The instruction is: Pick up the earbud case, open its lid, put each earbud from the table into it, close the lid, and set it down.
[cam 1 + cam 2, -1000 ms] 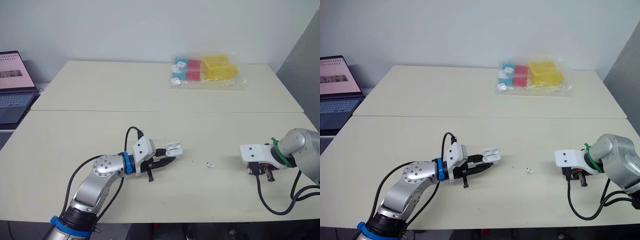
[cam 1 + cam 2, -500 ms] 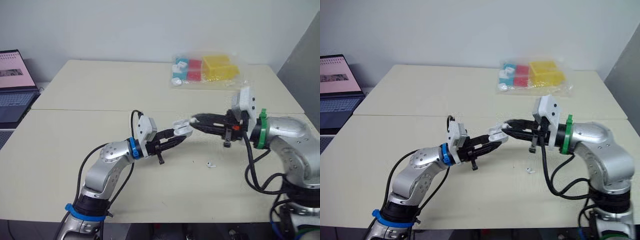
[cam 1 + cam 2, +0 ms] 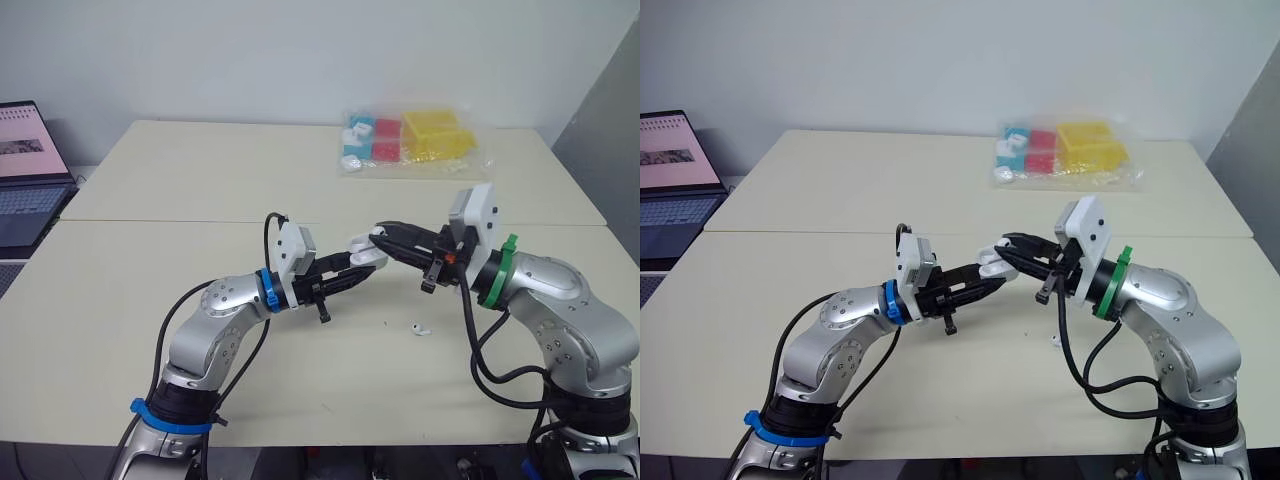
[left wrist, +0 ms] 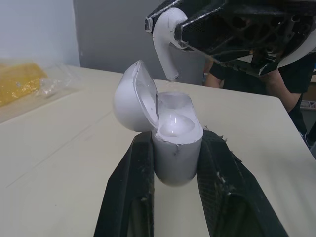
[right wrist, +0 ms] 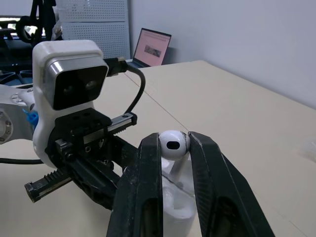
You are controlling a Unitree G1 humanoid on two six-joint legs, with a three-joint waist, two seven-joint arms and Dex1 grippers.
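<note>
While the left gripper (image 3: 352,273) pinches the earbud case (image 4: 175,148) by its sides above the table (image 3: 200,180), lid flipped open, mouth facing the right gripper (image 3: 386,236), that one's fingers clamp an earbud (image 4: 165,39), stem aimed straight at the opening. The second earbud (image 3: 420,328) lies on the table below.

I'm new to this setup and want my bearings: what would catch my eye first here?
Above the middle of the table, the left gripper clamps the earbud case, lid open, while the right gripper holds an earbud just over its opening. A second earbud lies on the table below them, slightly to the right.
</note>
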